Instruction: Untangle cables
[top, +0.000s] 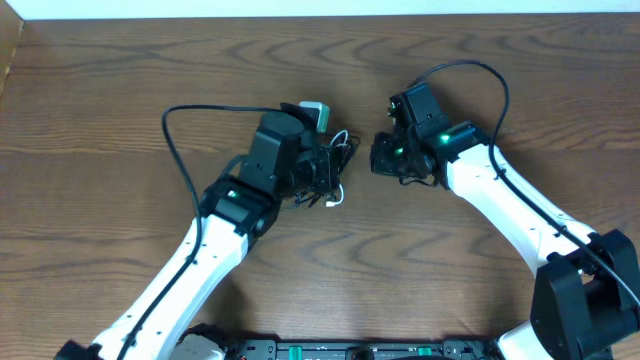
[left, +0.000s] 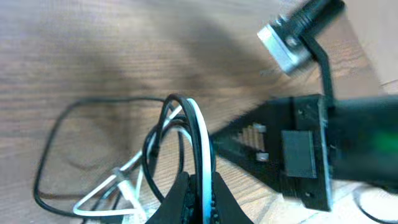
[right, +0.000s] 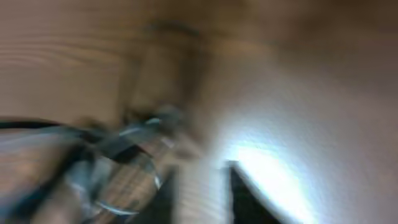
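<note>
The white cable (left: 198, 134) and the black cable (left: 50, 143) hang tangled in small loops from my left gripper, above the wooden table; from overhead they show as a small bundle (top: 338, 170) between the two arms. My left gripper (left: 200, 198) is shut on strands of both cables, white and black, which rise in an arch from its jaws. In the overhead view it sits at the bundle's left side (top: 322, 172). My right gripper (top: 385, 158) hovers just right of the bundle; its wrist view is blurred, its fingers (right: 202, 193) look apart with nothing between them.
The right arm's body (left: 323, 149) fills the right of the left wrist view. Thicker black arm wires arc over the table behind each arm (top: 180, 130) (top: 490, 75). The wooden table (top: 100, 80) extends all round.
</note>
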